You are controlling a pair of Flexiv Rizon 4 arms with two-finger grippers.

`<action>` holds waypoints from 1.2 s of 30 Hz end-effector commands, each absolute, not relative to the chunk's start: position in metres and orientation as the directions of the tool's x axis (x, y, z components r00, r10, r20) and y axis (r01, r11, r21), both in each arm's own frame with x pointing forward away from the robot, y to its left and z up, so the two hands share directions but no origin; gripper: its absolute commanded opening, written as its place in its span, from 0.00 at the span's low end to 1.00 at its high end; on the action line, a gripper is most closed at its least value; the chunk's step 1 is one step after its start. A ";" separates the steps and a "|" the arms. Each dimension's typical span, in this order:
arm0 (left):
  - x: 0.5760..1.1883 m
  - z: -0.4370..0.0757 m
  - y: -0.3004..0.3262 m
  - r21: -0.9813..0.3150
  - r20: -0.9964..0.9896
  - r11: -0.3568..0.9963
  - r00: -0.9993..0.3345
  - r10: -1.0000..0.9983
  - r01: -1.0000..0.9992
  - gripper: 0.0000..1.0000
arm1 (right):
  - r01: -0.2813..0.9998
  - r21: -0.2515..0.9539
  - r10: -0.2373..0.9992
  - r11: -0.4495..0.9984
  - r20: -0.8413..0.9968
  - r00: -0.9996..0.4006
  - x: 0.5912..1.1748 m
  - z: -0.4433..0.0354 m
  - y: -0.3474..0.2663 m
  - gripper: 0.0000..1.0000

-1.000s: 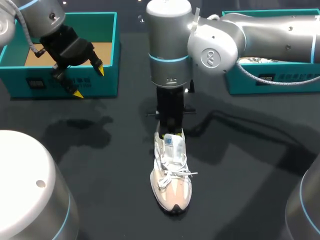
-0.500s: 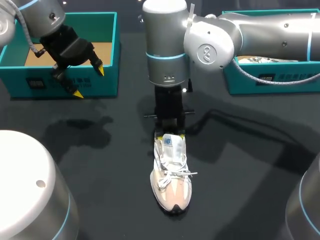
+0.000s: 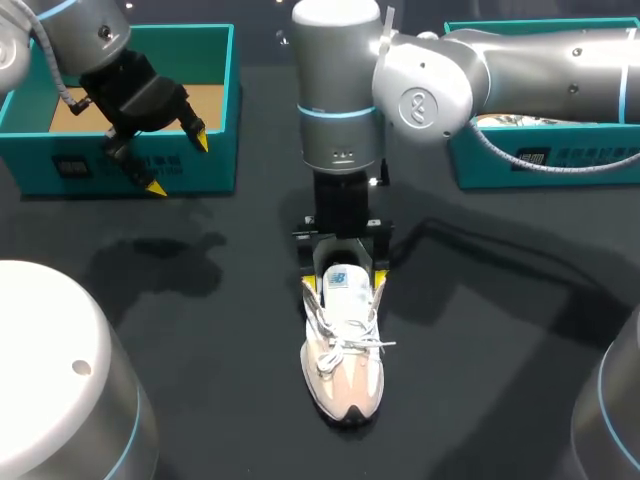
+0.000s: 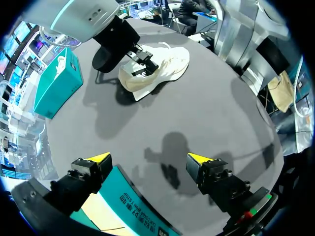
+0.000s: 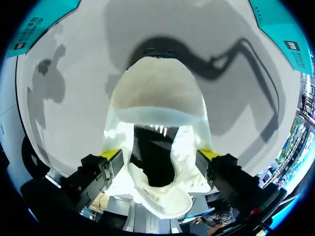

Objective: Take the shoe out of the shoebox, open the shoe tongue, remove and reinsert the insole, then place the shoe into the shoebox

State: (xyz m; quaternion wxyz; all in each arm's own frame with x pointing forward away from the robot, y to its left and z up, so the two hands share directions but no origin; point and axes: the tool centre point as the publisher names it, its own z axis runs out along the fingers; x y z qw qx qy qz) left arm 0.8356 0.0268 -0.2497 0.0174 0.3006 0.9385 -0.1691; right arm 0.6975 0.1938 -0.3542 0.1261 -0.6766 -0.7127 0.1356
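"Shoe (image 3: 343,345), where?"
"One, mid table (image 3: 500,380), well apart from every edge; right gripper (image 3: 345,283) spread wide astride its heel."
"Boxes?"
"Two: left shoebox (image 3: 215,110), right shoebox (image 3: 560,168), far corners. Left gripper (image 3: 178,163) gapes by the first."

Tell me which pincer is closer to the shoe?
Right. The right pincer straddles the shoe's heel end; the left pincer hangs far away by the teal shoebox.

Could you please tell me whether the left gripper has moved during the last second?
No. The left gripper sits where it did, its yellow tips in front of the same stretch of front wall on the left shoebox.
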 end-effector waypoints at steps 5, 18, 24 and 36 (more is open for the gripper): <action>0.835 -0.249 0.027 -0.305 -0.135 0.762 -0.818 0.559 0.571 1.00 | 0.939 -0.342 0.999 0.032 -0.020 -0.042 0.693 -0.353 0.194 1.00; 0.835 -0.249 0.027 -0.305 -0.135 0.762 -0.818 0.559 0.571 1.00 | 0.960 -0.281 0.999 -0.018 -0.034 0.009 0.685 -0.343 0.190 0.86; 0.835 -0.249 0.027 -0.305 -0.135 0.762 -0.818 0.559 0.571 1.00 | 0.961 -0.277 1.000 -0.016 -0.030 0.008 0.686 -0.343 0.187 0.78; 0.835 -0.249 0.027 -0.305 -0.135 0.762 -0.818 0.559 0.571 1.00 | 0.971 -0.239 1.000 -0.004 -0.029 -0.003 0.687 -0.337 0.194 1.00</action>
